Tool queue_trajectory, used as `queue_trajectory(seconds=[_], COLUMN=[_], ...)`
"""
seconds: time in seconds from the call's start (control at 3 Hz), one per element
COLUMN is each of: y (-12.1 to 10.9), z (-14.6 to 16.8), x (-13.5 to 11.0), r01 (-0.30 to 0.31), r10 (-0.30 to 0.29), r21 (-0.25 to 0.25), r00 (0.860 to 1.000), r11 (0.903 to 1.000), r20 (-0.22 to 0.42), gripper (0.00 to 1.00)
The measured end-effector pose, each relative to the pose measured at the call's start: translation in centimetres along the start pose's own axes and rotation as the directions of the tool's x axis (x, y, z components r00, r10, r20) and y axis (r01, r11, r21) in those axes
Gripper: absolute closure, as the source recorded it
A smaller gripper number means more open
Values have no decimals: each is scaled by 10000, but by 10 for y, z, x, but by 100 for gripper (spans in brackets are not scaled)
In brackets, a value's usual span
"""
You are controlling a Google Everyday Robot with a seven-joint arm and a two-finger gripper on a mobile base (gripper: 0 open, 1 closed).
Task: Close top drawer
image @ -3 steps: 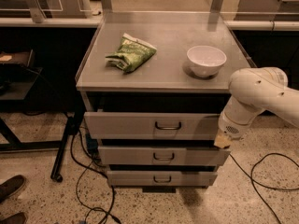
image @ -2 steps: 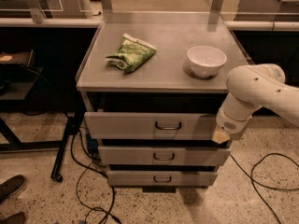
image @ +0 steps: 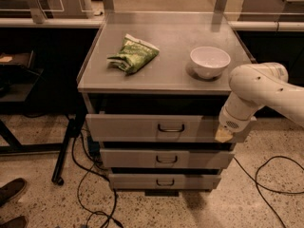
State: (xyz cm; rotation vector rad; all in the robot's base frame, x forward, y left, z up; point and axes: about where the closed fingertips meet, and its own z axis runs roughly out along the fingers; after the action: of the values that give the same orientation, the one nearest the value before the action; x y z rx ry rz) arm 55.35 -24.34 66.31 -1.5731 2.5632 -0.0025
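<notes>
A single high camera faces down from the front onto the flat grey metal tabletop (image: pixel 166 77) and wide grey top drawer (image: pixel 128 127), fairly near. The hand (image: pixel 223 136) sits at the drawer's right end.

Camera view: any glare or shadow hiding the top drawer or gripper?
Camera view: dim warm light, no harsh glare; dark shadow fills the gap above the top drawer; the gripper, at its right end, is lit.

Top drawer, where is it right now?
Camera view: the top drawer juts out under the cabinet top, above the middle drawer; the tool is at its right end.
</notes>
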Motion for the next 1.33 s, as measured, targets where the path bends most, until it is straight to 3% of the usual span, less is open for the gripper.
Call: queue_trajectory(seconds=[1.0, 1.33], y=[0, 0], z=[0, 0], x=[0, 0], r01=[0, 1], r10=[0, -1], r21=[-2, -3], r00=[10000, 10000], r11=[10000, 10000], r20=[-1, -2], gripper=[11, 0])
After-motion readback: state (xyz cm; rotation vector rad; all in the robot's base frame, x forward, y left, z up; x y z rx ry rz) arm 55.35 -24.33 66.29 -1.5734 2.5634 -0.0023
